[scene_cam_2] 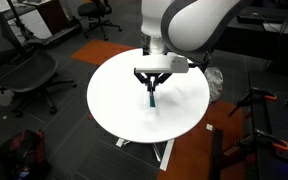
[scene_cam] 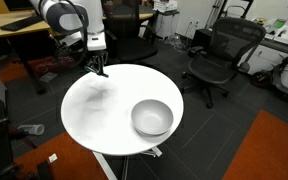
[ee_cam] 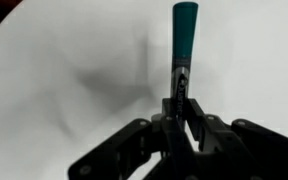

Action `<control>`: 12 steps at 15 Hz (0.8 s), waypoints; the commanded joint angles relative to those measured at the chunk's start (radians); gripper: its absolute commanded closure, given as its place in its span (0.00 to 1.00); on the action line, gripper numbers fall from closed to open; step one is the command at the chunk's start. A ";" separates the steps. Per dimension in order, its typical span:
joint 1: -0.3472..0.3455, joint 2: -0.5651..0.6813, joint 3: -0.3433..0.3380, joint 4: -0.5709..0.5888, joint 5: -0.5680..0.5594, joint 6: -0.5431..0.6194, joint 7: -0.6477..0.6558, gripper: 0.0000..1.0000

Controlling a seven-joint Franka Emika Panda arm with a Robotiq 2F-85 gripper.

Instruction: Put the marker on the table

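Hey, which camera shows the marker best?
Wrist view: the marker is close up, teal, gripped by the hand. In an exterior view it is a tiny sliver.

tally: one table (scene_cam: 89, 115), one bowl (scene_cam: 152, 118), one marker (ee_cam: 184, 30), one gripper (scene_cam_2: 152, 86), at least three office chairs (scene_cam_2: 29, 72) (scene_cam_2: 97, 12) on the floor around it.

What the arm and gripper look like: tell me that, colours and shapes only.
The arm is glossy white, built of thick, rounded segments, dark at one joint. The gripper is black: a wide body narrowing to two slim, angular fingers. No cables or markings can be made out at this resolution.
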 commanded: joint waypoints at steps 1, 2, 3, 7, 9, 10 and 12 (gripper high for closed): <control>-0.009 0.026 0.011 0.000 0.033 0.051 -0.048 0.95; -0.009 0.036 0.008 0.001 0.031 0.058 -0.051 0.95; -0.008 0.045 0.006 0.000 0.028 0.067 -0.052 0.95; 0.006 0.074 0.010 -0.030 0.033 0.138 -0.045 0.95; 0.012 0.089 0.008 -0.038 0.031 0.165 -0.044 0.95; 0.016 0.096 0.005 -0.040 0.029 0.179 -0.042 0.95; 0.023 0.105 -0.001 -0.044 0.023 0.195 -0.040 0.56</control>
